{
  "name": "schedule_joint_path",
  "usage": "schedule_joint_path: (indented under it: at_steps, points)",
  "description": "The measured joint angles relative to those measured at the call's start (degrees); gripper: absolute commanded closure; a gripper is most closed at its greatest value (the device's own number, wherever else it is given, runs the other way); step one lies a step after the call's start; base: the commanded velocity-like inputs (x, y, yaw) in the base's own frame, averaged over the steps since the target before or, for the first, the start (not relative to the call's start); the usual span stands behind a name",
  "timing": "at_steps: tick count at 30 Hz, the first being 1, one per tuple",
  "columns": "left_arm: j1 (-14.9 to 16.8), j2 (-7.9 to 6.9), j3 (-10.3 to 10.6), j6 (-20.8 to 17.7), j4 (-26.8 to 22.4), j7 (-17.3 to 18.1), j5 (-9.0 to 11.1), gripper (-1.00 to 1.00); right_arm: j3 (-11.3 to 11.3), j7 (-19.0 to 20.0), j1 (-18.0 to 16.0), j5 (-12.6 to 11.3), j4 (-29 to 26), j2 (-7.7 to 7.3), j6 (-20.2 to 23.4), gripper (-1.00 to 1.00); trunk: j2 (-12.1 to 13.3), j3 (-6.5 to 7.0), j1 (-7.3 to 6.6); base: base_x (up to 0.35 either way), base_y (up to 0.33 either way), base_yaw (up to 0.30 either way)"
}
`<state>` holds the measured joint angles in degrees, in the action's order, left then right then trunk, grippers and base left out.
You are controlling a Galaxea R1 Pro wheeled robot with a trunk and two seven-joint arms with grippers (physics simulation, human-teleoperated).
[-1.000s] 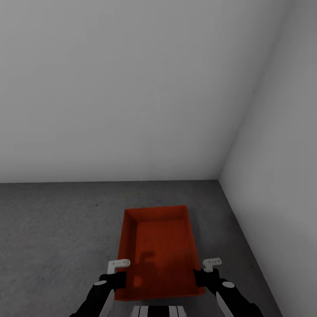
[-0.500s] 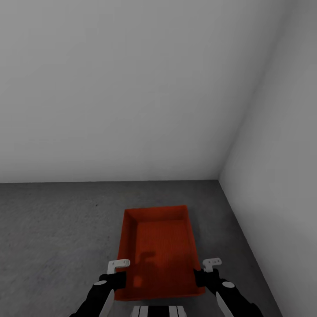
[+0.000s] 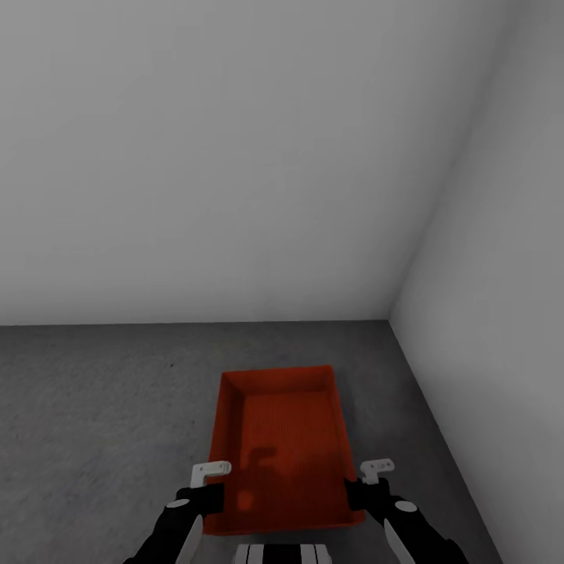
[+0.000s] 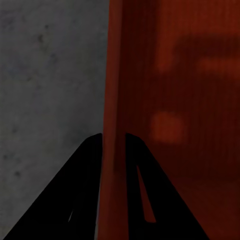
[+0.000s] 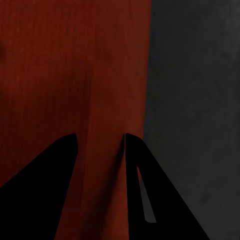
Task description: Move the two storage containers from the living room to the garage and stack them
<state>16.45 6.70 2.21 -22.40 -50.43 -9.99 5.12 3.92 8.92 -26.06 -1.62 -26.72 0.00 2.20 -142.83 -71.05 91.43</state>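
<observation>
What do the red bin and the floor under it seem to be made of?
The bin looks like thin moulded plastic: uniform orange-red, matte, with faint fine ribbing on its base and slim flared walls. The floor looks like bare concrete: dark grey, matte and mottled, with no seams. As these are simulator renders, both are guesses from looks.

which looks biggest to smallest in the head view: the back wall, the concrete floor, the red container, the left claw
1. back wall
2. concrete floor
3. red container
4. left claw, though it sits nearest the camera, so its look is inflated

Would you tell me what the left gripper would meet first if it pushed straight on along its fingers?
Probably the concrete floor: the left gripper already straddles the container wall, pointing down its side. Depth is unclear.
</observation>
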Motion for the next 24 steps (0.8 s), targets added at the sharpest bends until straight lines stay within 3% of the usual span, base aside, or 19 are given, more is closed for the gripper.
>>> schedule_joint_path:
  at_steps: [7,8,9,10,12,16,24]
  points:
    - [0.0,-0.19,0.4,0.0,0.0,-0.3,0.3,1.00,0.0,-0.1,0.0,0.0,0.0,0.09,0.0,1.00,0.0,0.00,0.00,0.000,0.000,0.000]
    - [0.0,-0.21,0.4,0.0,0.0,-0.3,0.4,1.00,0.0,-0.2,0.0,0.0,0.0,0.10,0.0,-1.00,0.0,0.00,0.00,0.000,0.000,0.000]
    - [0.0,-0.51,-2.2,-0.5,-0.4,2.2,-0.1,-1.00,-0.5,2.5,0.0,-0.6,-1.7,0.10,0.0,-1.00,0.0,0.01,-0.01,0.000,0.000,0.000]
    - [0.0,-2.27,-2.6,7.7,2.6,2.9,1.0,-1.00,-0.5,2.6,0.1,-0.5,-0.3,0.54,0.0,-1.00,0.0,-0.01,0.03,0.000,0.000,0.000]
    - [0.0,-2.42,-2.6,10.1,3.3,2.9,0.8,-1.00,-0.5,2.6,0.0,-0.5,-0.2,0.54,0.0,-1.00,0.0,-0.01,0.03,0.000,0.000,0.000]
    - [0.0,-2.40,-2.7,12.9,3.9,2.8,0.9,-1.00,-0.5,2.6,0.0,-0.4,-0.1,0.55,0.0,-1.00,0.0,-0.01,0.03,0.000,0.000,0.000]
    - [0.0,-2.42,-2.7,14.1,4.1,2.8,1.0,-1.00,-0.5,2.6,0.0,-0.4,-0.2,0.55,0.0,-1.00,0.0,-0.01,0.03,0.000,0.000,0.000]
